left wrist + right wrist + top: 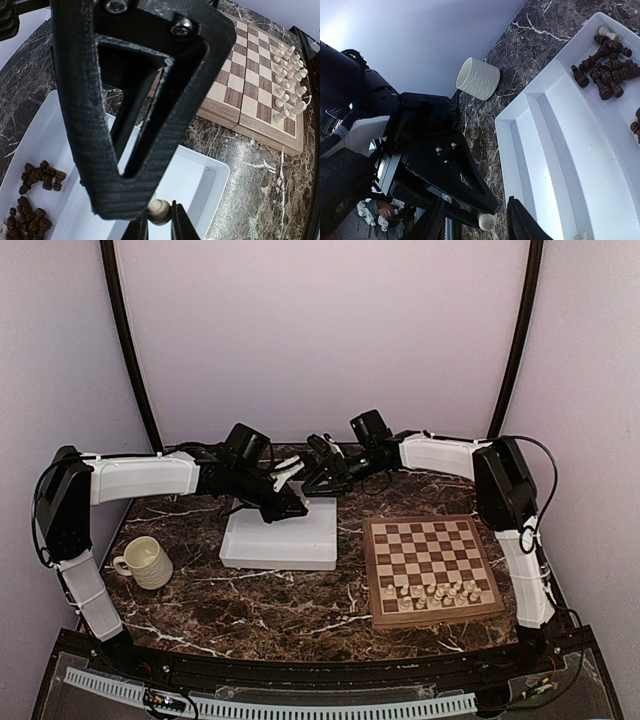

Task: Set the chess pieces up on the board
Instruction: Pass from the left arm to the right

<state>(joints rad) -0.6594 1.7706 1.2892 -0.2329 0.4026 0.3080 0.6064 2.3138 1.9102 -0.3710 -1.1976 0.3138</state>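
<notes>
Likely a handover above the white rectangular divided tray (280, 540), centre frame. The left gripper (295, 508) pinches a cream-white turned chess piece (159, 211), seemingly a pawn, between the spread jaws of the right gripper (476, 201). Next, the right should close before the left lets go.

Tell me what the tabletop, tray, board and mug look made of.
Tabletop: dark stone or a stone-look laminate, white veining, slight sheen. Tray: probably white plastic, smooth moulded dividers. Board: apparently wood, tan and brown checks, brown border. Mug: likely glazed ceramic, cream, ribbed wall.
</notes>
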